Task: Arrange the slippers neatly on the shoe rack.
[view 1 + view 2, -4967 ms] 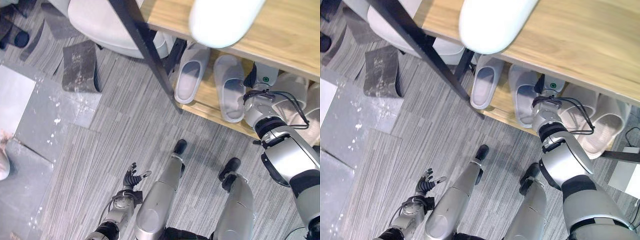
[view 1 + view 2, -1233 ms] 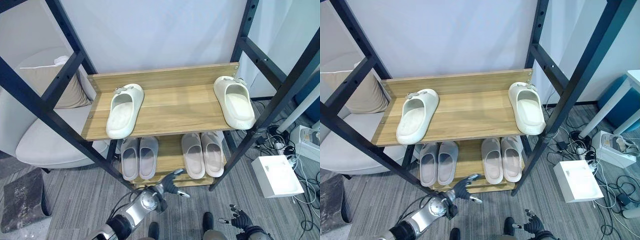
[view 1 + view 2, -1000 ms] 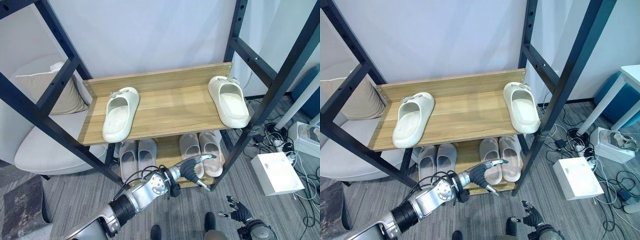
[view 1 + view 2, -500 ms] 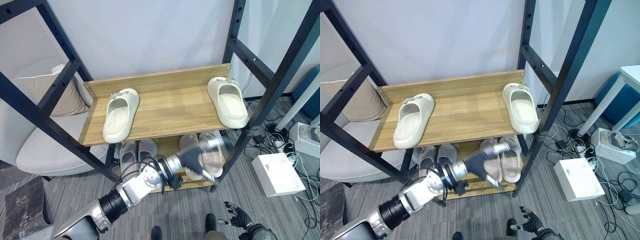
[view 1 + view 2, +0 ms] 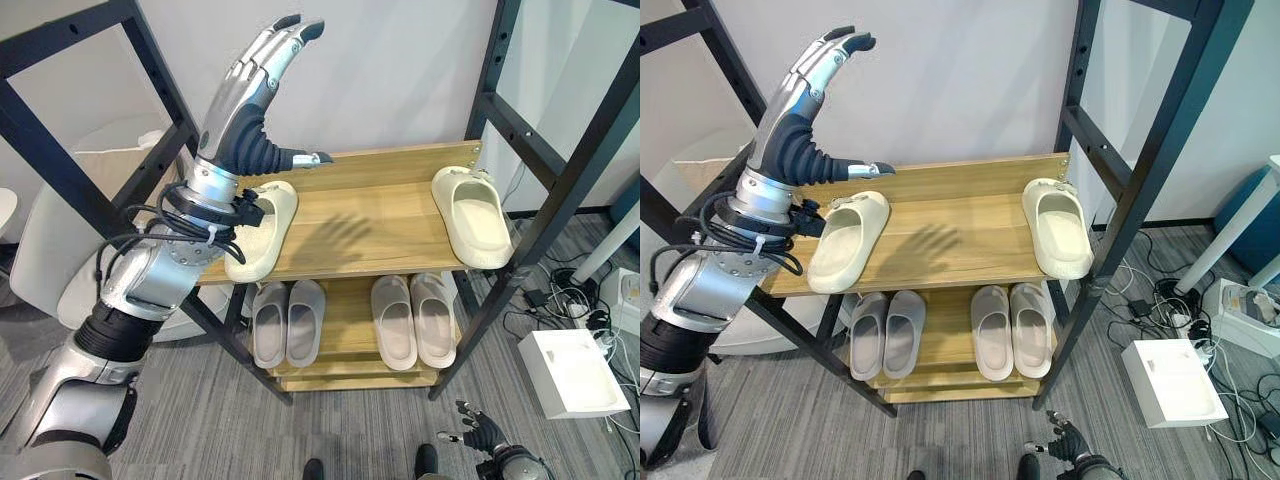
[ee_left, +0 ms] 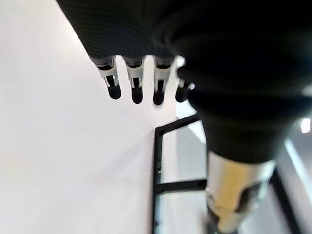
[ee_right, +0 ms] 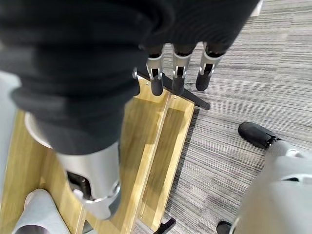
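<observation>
My left robot hand (image 5: 250,95) is raised high at the left of the shoe rack (image 5: 370,215), above the upper shelf, with its fingers (image 5: 285,30) straight and spread and the thumb out to the side; it holds nothing. Just below it, at the left end of the upper shelf, lies the left cream slipper (image 5: 262,230), toe away from me and a little skewed, its near edge close to the shelf's front lip. The right cream slipper (image 5: 470,215) sits well apart from it at the right end of the same shelf, beside the black upright (image 5: 560,190). On the lower shelf two grey pairs (image 5: 350,320) already lie side by side, each pair touching.

I judge the cream slippers to be moulded foam: light, springy, thick-soled, and unlikely to be damaged by a firm squeeze. Their smooth skin may slide on the wood, so a push could skid one off the front lip. The best hold looks like the arched strap over the instep, with my thumb under it and fingers over, or else a pinch across the sole's sides at mid-length. Lifting rather than dragging seems safer so near the edge.

My right robot hand (image 5: 480,435) hangs low near the floor at the right, fingers loosely spread and empty.
</observation>
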